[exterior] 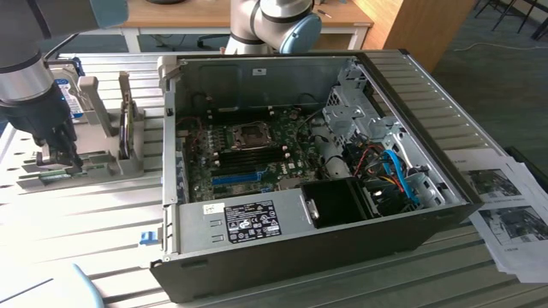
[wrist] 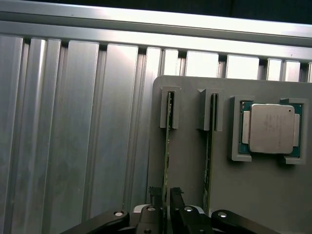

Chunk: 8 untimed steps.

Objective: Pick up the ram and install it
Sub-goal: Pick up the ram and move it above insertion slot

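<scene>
The ram (wrist: 167, 141) is a thin green stick standing on edge in a slot of the grey holder (wrist: 190, 170). A second stick just like it (wrist: 210, 146) stands one slot over. My gripper (wrist: 167, 196) is down over the first stick, with a dark finger (wrist: 156, 195) close on each side of it, not yet shut on the ram, which is still seated in the holder. In the exterior view my gripper (exterior: 61, 160) reaches down onto the holder (exterior: 107, 168) at that view's left, beside the open computer case (exterior: 299, 173). The black motherboard slots (exterior: 256, 154) lie inside the case.
A silver processor (wrist: 271, 128) rests in a pocket of the same holder. A hard drive (exterior: 73, 96) stands in a rack behind my gripper. A bright-blue slot (exterior: 235, 178), cables and a black fan (exterior: 342, 202) crowd the case. Printed papers (exterior: 509, 212) lie at the exterior view's right.
</scene>
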Each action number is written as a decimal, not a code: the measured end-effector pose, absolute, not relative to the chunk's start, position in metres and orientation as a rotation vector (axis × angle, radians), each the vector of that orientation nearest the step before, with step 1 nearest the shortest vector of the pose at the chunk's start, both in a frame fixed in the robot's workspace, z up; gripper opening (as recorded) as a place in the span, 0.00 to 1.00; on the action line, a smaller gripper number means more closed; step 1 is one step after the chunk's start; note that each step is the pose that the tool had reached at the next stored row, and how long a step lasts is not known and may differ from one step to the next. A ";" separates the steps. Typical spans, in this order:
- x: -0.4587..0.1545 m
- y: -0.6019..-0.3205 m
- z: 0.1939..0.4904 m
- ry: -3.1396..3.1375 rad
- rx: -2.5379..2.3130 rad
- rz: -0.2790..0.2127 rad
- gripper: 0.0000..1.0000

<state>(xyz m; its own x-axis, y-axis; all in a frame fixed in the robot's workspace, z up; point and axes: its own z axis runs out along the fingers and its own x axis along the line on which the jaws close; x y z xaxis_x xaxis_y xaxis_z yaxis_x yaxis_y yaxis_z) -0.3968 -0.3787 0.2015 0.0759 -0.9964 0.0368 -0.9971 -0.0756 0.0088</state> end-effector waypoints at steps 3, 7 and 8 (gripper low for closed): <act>-0.397 -0.379 0.201 -2.114 2.281 0.033 0.12; -0.397 -0.379 0.201 -2.114 2.281 0.033 0.11; -0.397 -0.379 0.201 -2.114 2.281 0.033 0.11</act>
<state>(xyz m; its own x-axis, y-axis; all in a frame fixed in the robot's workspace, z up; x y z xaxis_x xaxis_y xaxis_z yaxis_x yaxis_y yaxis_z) -0.3969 -0.3787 0.2015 0.0759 -0.9964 0.0369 -0.9971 -0.0756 0.0088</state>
